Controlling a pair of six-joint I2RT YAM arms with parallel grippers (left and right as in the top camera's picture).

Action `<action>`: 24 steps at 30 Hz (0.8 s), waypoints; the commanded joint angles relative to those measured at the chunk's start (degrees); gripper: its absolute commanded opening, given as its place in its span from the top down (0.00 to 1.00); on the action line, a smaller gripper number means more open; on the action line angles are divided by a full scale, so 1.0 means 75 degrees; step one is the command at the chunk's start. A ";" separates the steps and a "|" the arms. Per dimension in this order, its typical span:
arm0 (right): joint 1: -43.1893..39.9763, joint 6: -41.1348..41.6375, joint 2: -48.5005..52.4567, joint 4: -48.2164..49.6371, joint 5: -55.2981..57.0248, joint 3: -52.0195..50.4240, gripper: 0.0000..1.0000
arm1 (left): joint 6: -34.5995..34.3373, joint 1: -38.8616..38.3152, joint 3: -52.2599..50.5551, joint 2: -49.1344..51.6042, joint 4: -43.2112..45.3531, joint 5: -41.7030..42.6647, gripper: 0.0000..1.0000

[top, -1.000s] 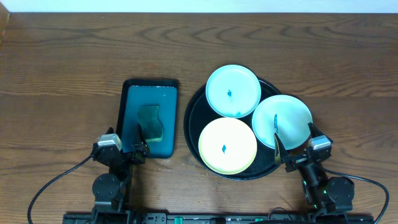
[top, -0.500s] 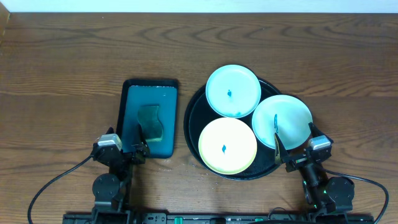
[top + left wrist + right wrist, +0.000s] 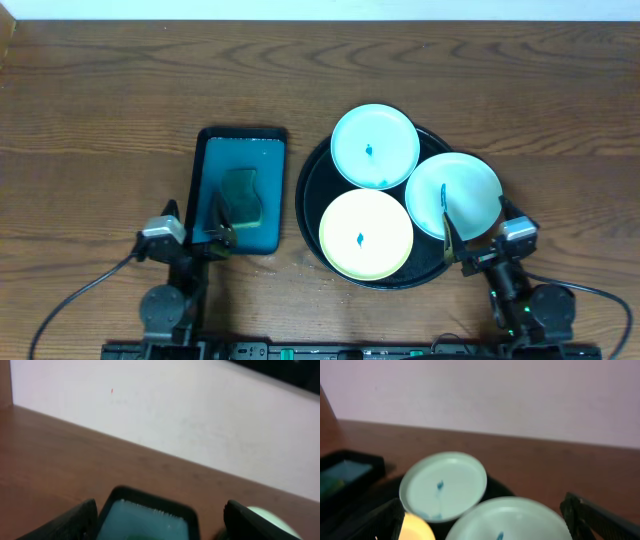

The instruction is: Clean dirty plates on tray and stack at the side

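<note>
The round black tray (image 3: 310,190) holds three plates. One aqua plate (image 3: 375,146) lies at the back, another aqua plate (image 3: 453,194) at the right, and a yellow plate (image 3: 366,234) at the front. Each has a small blue smudge. My right gripper (image 3: 474,226) is open and empty just in front of the right aqua plate (image 3: 520,520). The back plate (image 3: 442,485) and the yellow plate (image 3: 415,530) also show in the right wrist view. My left gripper (image 3: 192,220) is open and empty at the near end of the teal tray.
A rectangular teal tray (image 3: 238,150) with a green sponge (image 3: 241,195) lies left of the black tray; its far rim shows in the left wrist view (image 3: 150,505). Bare wooden table (image 3: 120,100) surrounds both trays. A white wall stands beyond the far edge.
My left arm has shifted slightly to the left. The right arm has risen slightly, and the plates have not moved.
</note>
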 commanded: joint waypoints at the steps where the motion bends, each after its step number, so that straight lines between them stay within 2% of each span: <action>1: -0.0061 0.0280 0.0895 -0.0119 -0.0251 0.1346 0.01 | -0.0012 0.0032 0.1556 0.0935 -0.0478 -0.0032 0.19; 3: -0.0061 0.0280 0.1722 -0.0481 -0.0341 0.2154 0.01 | -0.0009 0.0032 0.2495 0.1781 -0.1183 0.0128 0.19; 6: -0.0061 0.0280 0.3523 -0.1696 -0.0510 0.3955 0.01 | -0.0012 0.0032 0.4182 0.3346 -0.2428 0.0740 0.19; 13: -0.0061 0.0233 0.7577 -0.5488 -0.0781 0.8314 0.01 | 0.0000 0.0032 0.7443 0.6341 -0.5782 0.1049 0.19; 18: -0.0058 0.0262 0.9317 -0.6513 -0.1154 0.9737 0.01 | 0.0061 0.0032 0.7889 0.7528 -0.6449 0.1408 0.19; 24: -0.0058 0.0277 1.0142 -0.6860 -0.2060 0.9818 0.01 | -0.0003 0.0032 0.7816 0.8926 -0.7102 0.1469 0.20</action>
